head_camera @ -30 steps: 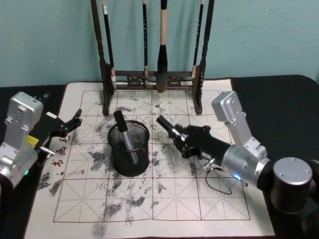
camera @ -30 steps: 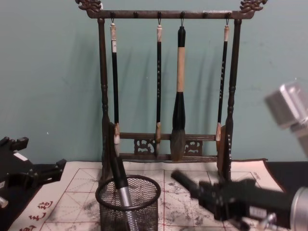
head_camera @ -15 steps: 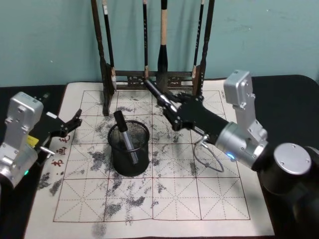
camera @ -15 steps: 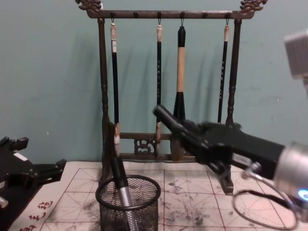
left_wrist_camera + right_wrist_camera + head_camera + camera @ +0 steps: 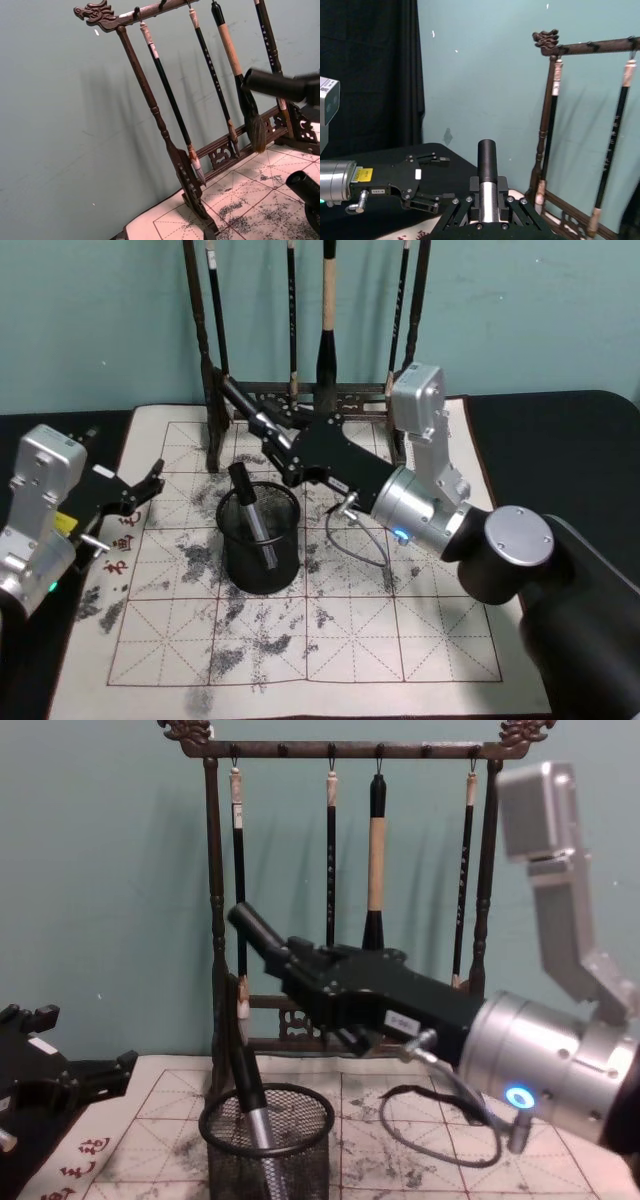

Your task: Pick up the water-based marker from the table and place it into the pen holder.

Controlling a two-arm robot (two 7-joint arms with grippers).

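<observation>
Black marker (image 5: 241,401) — in right gripper (image 5: 272,435), above pen holder (image 5: 260,562)

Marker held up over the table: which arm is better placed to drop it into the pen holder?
Right. The right hand grips the marker, raised near the pen holder; the left hand sits open at the table's left side, holding nothing.

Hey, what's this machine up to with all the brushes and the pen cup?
A two-armed robot is putting markers into a pen holder. Its right end effector grips a black marker, up in the air, higher than the holder and near the brush rack. A second marker already leans inside the holder. The left end effector sits open and idle at the left of the stained cloth.
</observation>
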